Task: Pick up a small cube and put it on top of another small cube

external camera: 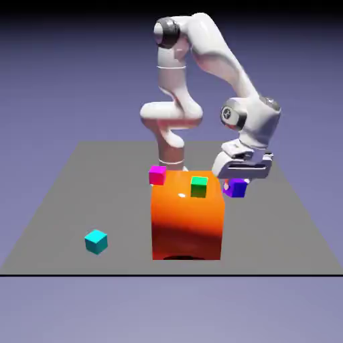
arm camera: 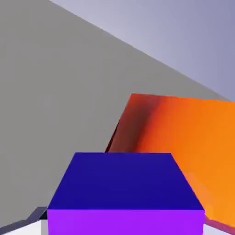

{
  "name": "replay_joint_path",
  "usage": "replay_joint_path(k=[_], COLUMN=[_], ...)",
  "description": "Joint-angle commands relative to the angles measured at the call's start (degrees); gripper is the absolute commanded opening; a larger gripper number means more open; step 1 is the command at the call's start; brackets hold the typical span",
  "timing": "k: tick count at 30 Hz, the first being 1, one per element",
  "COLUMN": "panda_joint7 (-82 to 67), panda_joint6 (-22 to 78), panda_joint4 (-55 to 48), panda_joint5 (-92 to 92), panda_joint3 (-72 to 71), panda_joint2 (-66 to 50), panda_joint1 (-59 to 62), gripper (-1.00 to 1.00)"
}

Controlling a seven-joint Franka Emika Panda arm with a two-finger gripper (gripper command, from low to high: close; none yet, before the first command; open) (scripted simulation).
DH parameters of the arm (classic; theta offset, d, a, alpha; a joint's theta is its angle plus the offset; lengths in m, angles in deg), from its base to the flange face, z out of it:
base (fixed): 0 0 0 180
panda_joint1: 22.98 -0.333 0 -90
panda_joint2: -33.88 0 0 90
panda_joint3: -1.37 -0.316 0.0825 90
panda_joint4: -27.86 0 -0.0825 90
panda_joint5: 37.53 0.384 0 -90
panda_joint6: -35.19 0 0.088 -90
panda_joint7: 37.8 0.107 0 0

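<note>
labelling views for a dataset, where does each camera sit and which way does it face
Exterior view: fixed, across the table and above, facing the arm; whole arm and gripper show.
Hand view: on the hand, looking along the jaws past the purple cube; only grey finger tips show.
Shared: purple cube, orange block, table.

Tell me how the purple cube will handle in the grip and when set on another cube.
The purple cube looks rigid, with flat faces and sharp edges, so it likely won't deform. It sits square in the shut gripper, so slipping seems unlikely. Flat-bottomed, it shouldn't roll, but set off-centre on the equally small green cube it may tip.
</note>
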Motion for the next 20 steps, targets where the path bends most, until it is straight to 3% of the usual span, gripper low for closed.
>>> replay_joint_path(k=[1, 10, 16, 17, 20], panda_joint7=[0.2, 9.1, 11.0, 11.0, 11.1], panda_joint6=[2.5, 15.6, 4.3, 4.3, 9.3], panda_joint4=[-0.9, -7.7, 0.6, 0.6, -3.5], panda_joint5=[0.1, 18.5, 21.3, 21.3, 21.0], panda_joint3=[0.2, 17.3, 15.9, 15.9, 16.3], panda_joint2=[1.5, 5.5, 2.7, 2.7, 3.6], panda_joint1=[1.7, 2.6, 1.0, 1.0, 1.3], gripper=[-1.0, -1.0, -1.0, 1.0, 1.0])
